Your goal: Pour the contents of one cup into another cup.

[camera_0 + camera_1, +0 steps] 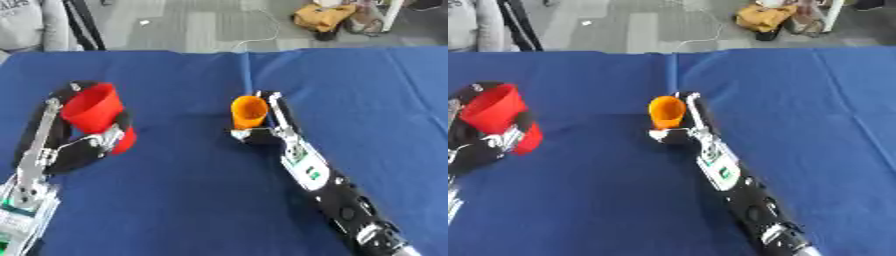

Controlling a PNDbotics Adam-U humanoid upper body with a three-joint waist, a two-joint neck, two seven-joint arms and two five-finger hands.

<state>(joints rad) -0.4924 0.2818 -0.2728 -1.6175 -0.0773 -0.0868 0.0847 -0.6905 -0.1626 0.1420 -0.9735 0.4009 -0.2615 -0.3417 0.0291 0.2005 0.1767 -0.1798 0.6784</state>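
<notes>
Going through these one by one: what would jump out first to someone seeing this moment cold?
The two bright cups against the blue tablecloth: a large red cup at the left, tilted and held in the left hand, and a smaller orange cup near the middle, held by the right hand. Each black arm comes up from its own lower corner, and the cups are well apart.

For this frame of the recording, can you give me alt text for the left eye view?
The robot's left hand has its fingers curled round a red cup, while its right hand holds a smaller orange cup, both over a blue tablecloth. The two cups are apart, the red one at the left and the orange one near the middle.
</notes>
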